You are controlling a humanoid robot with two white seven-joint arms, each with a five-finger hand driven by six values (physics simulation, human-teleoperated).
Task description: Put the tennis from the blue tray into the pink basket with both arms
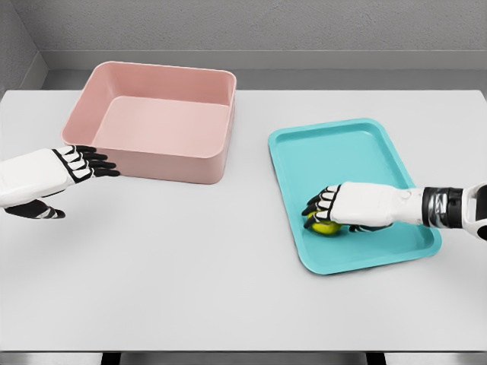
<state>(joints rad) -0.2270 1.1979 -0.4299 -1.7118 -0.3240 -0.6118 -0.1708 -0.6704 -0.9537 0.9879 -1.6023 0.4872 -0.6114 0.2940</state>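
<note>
1. The right hand lay low inside the blue tray, its arm entering from the right edge. The fingers curved down over the tennis ball, which showed only as a yellow-green crescent beneath them. The hand appeared to be closing around the ball, though whether the ball sat firmly clasped or merely covered could not be told from this view.

2. The ball rested on the tray floor near the tray's front left corner. The palm-down approach from above suited a round object that would roll away from a sideways push, and the raised tray lip stood close enough to check any such roll.

3. The left hand hovered above the white table, just beside the front left corner of the pink basket. Its dark-tipped fingers were extended and loosely spread, and it held nothing. Contact with the basket wall could not be determined.

4. This position was judged to be a waiting or receiving posture. The basket sat on the left of the table, the tray on the right, with bare table between them. A transfer between hands over the middle of the table would therefore serve the two-arm requirement.

5. The basket interior appeared empty, so the task was judged to be at its first stage, the pick-up.

6. The chief risk lay in the ball slipping from under the fingers before the grasp was complete.
</note>
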